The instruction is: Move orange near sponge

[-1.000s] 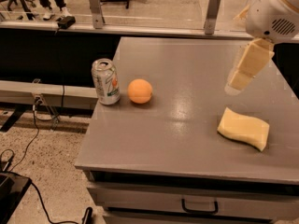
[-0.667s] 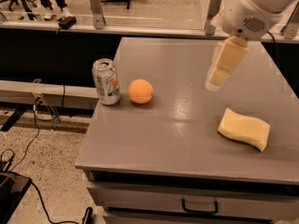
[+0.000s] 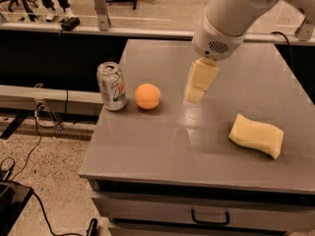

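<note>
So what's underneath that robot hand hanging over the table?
Only bare grey table shows beneath the gripper. The orange sits apart, beside the soda can, not under it. The patch directly behind the gripper is covered.

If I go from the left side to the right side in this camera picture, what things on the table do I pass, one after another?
soda can → orange → gripper, hanging over the table just right of the orange → sponge
</note>
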Tool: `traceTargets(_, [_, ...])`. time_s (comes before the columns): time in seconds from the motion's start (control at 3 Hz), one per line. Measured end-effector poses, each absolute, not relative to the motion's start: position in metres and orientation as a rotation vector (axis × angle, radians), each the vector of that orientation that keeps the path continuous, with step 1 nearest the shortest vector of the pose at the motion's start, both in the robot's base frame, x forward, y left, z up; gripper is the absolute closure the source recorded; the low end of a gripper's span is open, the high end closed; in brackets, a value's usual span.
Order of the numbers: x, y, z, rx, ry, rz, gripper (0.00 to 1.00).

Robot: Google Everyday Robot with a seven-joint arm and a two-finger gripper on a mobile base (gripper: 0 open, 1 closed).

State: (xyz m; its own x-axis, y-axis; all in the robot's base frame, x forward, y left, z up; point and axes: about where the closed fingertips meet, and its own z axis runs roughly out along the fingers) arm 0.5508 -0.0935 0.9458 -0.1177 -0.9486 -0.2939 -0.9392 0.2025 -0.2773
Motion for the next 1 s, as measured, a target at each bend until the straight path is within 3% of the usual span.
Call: traceTargets(1.0, [0.561, -0.052, 0.915, -1.543, 1.975, 0.272, 0.0])
